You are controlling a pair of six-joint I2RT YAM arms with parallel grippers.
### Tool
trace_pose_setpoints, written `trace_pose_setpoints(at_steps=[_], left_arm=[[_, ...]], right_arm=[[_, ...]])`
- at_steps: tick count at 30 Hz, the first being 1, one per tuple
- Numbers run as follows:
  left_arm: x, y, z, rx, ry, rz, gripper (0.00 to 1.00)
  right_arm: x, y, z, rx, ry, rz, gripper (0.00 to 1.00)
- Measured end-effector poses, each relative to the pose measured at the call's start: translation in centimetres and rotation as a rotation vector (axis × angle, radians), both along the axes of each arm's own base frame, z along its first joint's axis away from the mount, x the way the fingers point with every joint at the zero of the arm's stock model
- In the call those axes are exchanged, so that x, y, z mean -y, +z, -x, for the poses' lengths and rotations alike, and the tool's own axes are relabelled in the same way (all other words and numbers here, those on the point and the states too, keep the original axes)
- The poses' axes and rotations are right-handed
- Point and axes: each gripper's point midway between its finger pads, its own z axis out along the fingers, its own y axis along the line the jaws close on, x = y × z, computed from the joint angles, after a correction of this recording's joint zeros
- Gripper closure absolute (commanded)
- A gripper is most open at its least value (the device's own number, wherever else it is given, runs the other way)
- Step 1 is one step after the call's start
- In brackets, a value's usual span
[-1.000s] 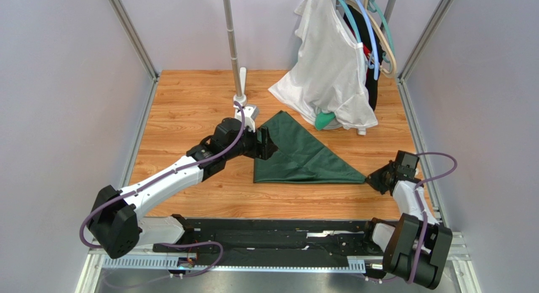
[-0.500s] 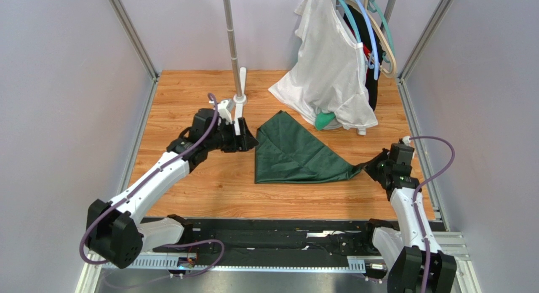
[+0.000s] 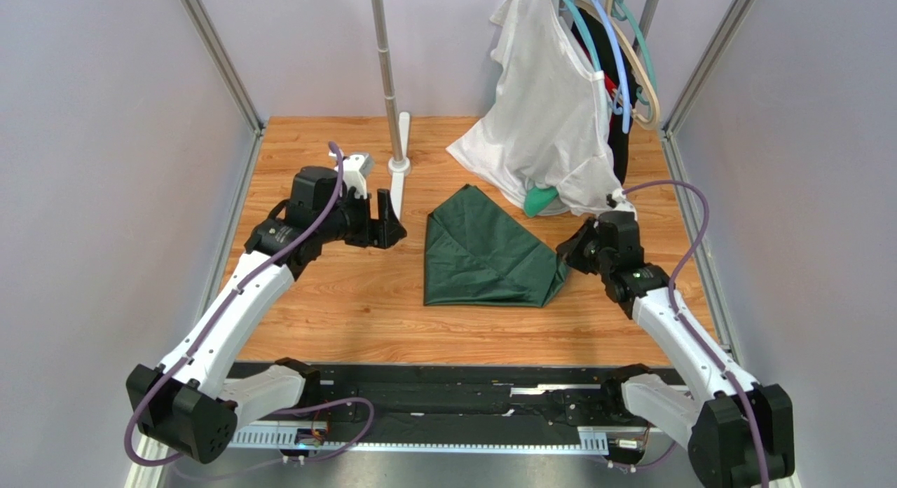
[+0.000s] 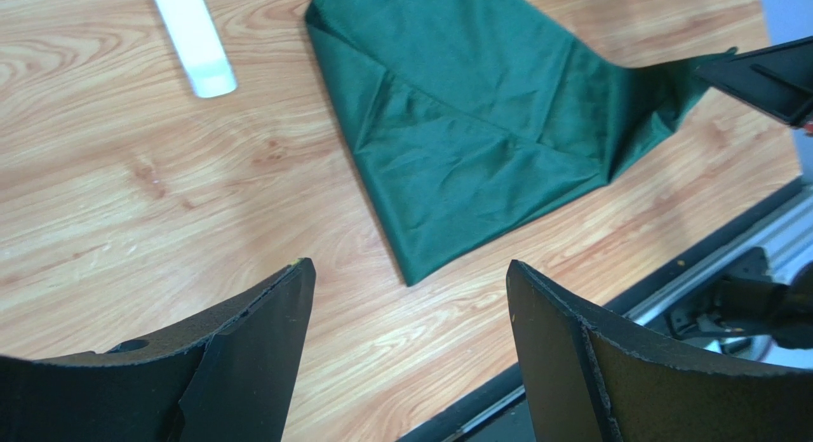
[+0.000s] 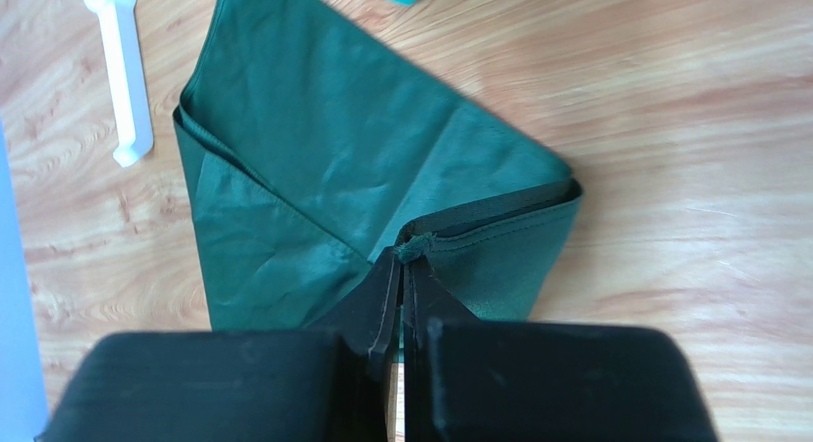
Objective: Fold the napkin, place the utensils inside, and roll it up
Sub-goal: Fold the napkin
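the napkin (image 3: 479, 255) lies folded on the worktop (image 3: 347, 309), about mid-way across. its far tip sits close to the hem of the white garment (image 3: 547, 109). the right end effector (image 3: 566, 259) is clamped tight on the napkin's right corner, with the corner drawn up off the wood and the cloth doubled under it. from above, the fingers hide the pinch itself. the right wrist view shows it plainly, a small bunch of cloth nipped between the tips, though the black body of the tool blocks the napkin's near edge there.

the left end effector (image 3: 387, 223) stands wide and holds nothing. it hangs over bare wood left of the napkin, just beside the white foot (image 5: 124, 80) of the pole (image 3: 387, 67). in the left wrist view the other tool is cut off at the right border.

the garment drapes over the back right of the worktop and covers whatever it hangs from lower down. a bit of brighter green cloth (image 3: 540, 201) peeks out below it. there is bare wood along the left side and between the napkin's near edge and the black rail (image 3: 453, 388).
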Motion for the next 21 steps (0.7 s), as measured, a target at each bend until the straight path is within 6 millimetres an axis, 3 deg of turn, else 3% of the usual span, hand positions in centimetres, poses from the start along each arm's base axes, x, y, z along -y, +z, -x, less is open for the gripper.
trace_pose_setpoints(at_steps=[10,21], left_arm=[[-2.3,-1.3,-1.0,-0.017,0.044,-0.057,0.18],[-3.1,-1.4,-1.2,-0.021,0.062,-0.052,0.18]], right_arm=[[-5.9,0.0,-0.9,-0.005,0.135,0.015,1.0],[-10.8,3.9,-1.7,0.071,0.244,-0.017,1.0]])
